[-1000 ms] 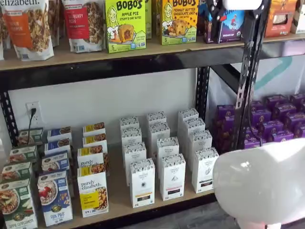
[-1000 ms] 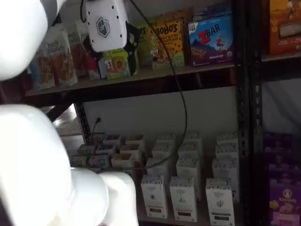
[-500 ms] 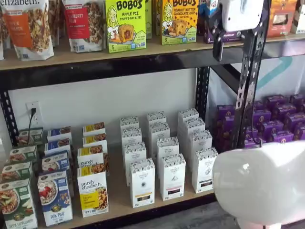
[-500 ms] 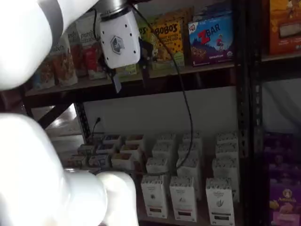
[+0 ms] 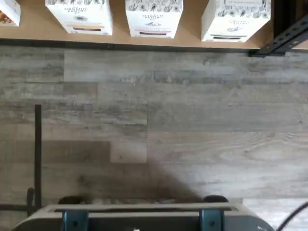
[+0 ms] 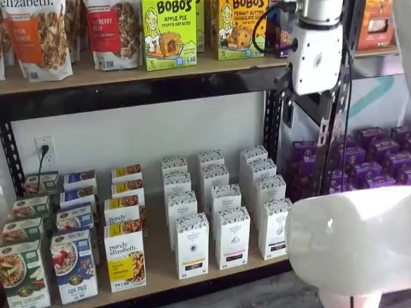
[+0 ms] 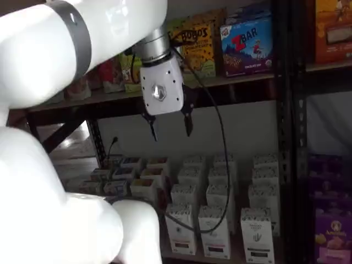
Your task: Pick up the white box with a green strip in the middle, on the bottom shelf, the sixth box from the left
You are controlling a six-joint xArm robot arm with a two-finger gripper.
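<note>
"White box (image 6: 276,229), where did it stand at that moment?"

"On the bottom shelf (image 6: 160,256), upright, at the front of the rightmost column of white cartons. It was the one nearest the black upright (image 6: 273,128), with the purple boxes (image 6: 366,160) beyond that post. Nothing touched it. The wrist view caught its speckled top and dark strip at the shelf's front edge, with bare wood-look floor (image 5: 192,120) filling most of the picture."

"And the gripper (image 7: 169,125)?"

"It hung high, about level with the underside of the upper shelf (image 6: 212,64) and well above the white cartons. Its two black fingers (image 7: 188,124) pointed down with a plain gap between them, spread and holding nothing."

"So how much of the job was done?"

"Very little, by my reading. The arm was in front of the shelves and the jaws were ready, but no box had been reached, gripped or lifted. The rows of cartons looked undisturbed."

"What was left, then?"

"Nearly all of it, I judged. The gripper had to come down to the bottom shelf, line up with the white box, close the fingers on its narrow sides without nudging its neighbour, then draw it out and up."
</note>
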